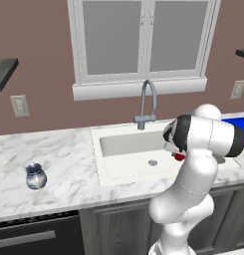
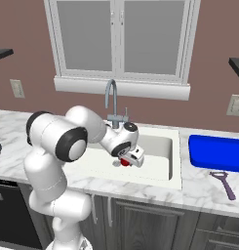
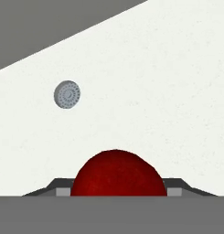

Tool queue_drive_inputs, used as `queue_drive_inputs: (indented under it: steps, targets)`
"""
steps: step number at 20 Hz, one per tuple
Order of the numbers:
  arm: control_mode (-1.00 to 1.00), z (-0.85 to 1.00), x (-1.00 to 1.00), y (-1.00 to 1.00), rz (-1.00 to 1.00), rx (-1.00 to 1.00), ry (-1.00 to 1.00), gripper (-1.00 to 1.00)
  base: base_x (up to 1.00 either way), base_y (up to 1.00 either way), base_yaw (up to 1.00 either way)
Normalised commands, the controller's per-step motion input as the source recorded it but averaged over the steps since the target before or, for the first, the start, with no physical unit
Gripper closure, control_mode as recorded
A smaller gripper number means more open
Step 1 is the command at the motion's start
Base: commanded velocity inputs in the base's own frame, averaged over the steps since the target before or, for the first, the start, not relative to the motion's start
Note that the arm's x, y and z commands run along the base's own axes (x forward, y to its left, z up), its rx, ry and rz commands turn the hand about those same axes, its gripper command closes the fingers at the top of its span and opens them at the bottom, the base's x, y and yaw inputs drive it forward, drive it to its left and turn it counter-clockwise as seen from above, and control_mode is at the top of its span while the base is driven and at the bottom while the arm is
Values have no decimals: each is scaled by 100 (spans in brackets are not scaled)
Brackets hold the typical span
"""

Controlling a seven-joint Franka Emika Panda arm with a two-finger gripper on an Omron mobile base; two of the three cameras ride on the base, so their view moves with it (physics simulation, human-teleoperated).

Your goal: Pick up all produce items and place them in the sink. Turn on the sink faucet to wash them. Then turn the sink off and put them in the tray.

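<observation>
We see a smooth white rectangular sink (image 1: 124, 144) sunk into a worktop (image 1: 63, 164) of white marble with grey veining. A round, finely perforated metal drain (image 3: 67, 94) sits in the basin floor. Behind the basin stands a slim grey metal faucet (image 1: 147, 103) with an arched gooseneck spout. To the right of the sink lies a flat bright blue tray (image 2: 216, 152) with a low rim, and nearer us beside it a purple peeler (image 2: 223, 183). Far to the left on the marble stands a small rounded blue-and-white ceramic jar (image 1: 36, 177). We can read no writing or label on anything.

The red fruit (image 3: 119, 173) is a glossy, ball-shaped thing with a faintly speckled skin. It sits right between the fingers of the pincer (image 2: 126, 161), which closes on it from both sides. The pincer holds the fruit over the right part of the basin, above its floor and to the right of the drain.
</observation>
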Motion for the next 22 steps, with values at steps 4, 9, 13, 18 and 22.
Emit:
queue_drive_inputs:
  steps: [4,9,13,18,22]
  targets:
    - [-100,-8,20,0,-4,-4,0,100,0,0,0]
    - [-100,-1,11,-11,0,0,2,100,0,0,0]
    - [-100,-12,14,-9,0,0,6,100,0,0,0]
    - [-100,-15,19,-9,0,-1,8,100,0,0,0]
    - [-100,-14,24,-10,0,0,5,100,0,0,0]
